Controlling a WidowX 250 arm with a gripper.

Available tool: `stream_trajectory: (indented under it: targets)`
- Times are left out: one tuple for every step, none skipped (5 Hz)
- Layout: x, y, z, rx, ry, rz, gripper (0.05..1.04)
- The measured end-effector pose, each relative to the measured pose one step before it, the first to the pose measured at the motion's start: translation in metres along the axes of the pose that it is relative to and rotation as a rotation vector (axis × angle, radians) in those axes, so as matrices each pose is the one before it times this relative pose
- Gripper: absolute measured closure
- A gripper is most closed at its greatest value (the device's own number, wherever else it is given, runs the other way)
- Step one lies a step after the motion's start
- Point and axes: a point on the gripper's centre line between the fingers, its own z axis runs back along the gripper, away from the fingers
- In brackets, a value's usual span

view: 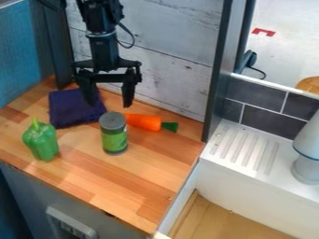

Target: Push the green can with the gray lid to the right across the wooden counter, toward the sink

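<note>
Gripper (110, 97): open, empty.
Can (114, 133): upright; a fingertip clipping its top could topple it.
Carrot (143, 122): nearby; could roll if nudged.

Toy kitchen set up in what looks like a robot lab, butcher-block-patterned desk (138, 179), white ribbed drainboard (246, 148) beside it, dark tile backsplash (265, 119), whitewashed plank panel (171, 51), play-food green pepper (41, 141) and carrot (143, 122), black robot arm (101, 28) overhead
</note>
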Motion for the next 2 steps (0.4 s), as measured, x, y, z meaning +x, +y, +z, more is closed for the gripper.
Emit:
stream_trajectory:
  targets:
    - [-0.00345, 0.00209, -0.01411, 0.0115, 0.0429, -0.0065, 0.083]
    - [0.01100, 0.01202, -0.00326, 0.0202, -0.0502, -0.1429, 0.083]
